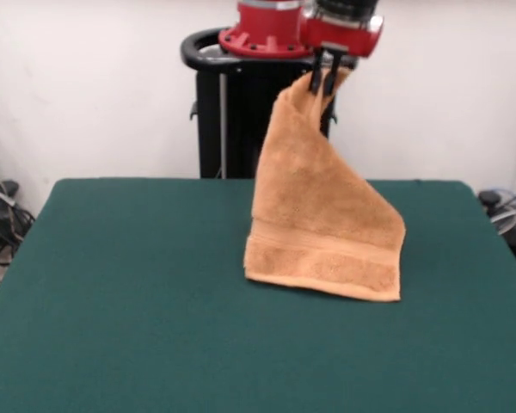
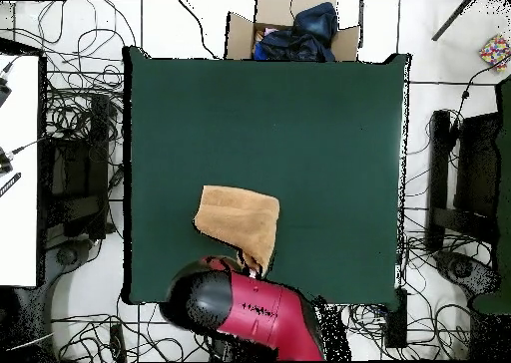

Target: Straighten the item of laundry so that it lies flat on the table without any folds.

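The gripper (image 1: 323, 82) is clamped on one corner of the towel (image 1: 322, 219) and holds it high, near the robot's side of the tabletop (image 1: 138, 284). The lower border band rests on the green surface. I judge this the lifting step; next the corner should be drawn outward and lowered so the cloth spreads. Much free tabletop lies all around, most of it away from the robot.
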